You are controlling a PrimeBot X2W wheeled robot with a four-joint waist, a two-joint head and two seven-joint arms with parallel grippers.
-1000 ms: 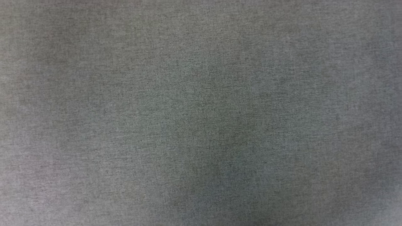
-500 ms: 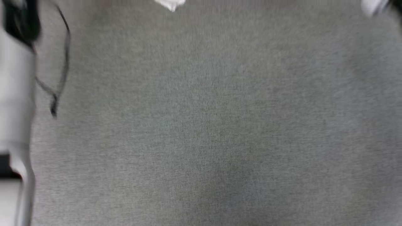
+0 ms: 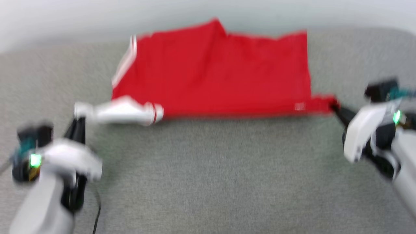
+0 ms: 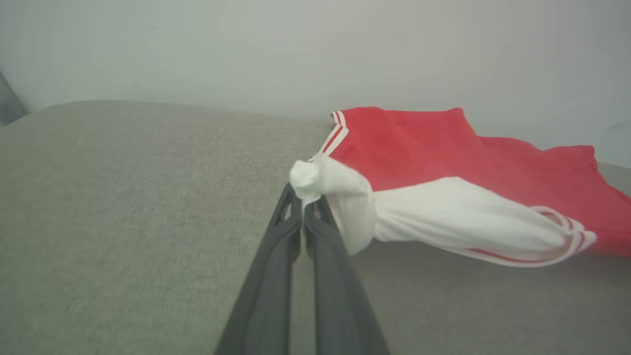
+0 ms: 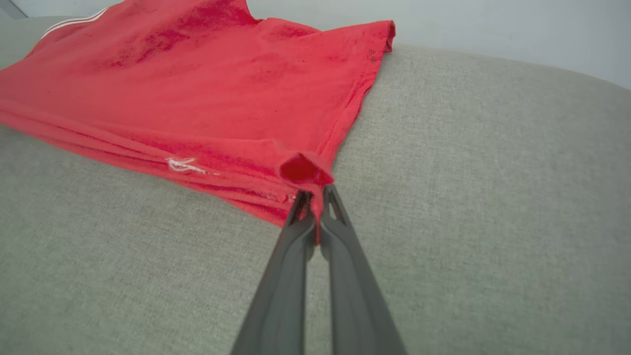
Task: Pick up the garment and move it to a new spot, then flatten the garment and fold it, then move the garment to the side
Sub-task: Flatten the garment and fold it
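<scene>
Head view, though blurred, has the garment [image 3: 221, 74] lying as a broad red band with its far part resting on the grey cloth-covered counter [image 3: 208, 182] and its back edge up against the pale wall [image 3: 65, 19]; no number or lettering shows on the upward face. At the garment's left end a white sleeve [image 3: 123, 112] trails outward, and the left claw [image 3: 79, 121] is pinched tight on the sleeve's bunched tip, as the left wrist view makes plain. At the garment's right end the right claw [image 3: 336, 109] is clamped on a small raised fold of the red hem corner [image 5: 303, 170], seen close in the right wrist view. Each claw sits just outside the garment, on opposite ends of its near edge, which runs nearly straight between them. Holding the two ends apart probably serves to keep the cloth taut and flat, so that it can be smoothed or shifted without the layers bunching.
</scene>
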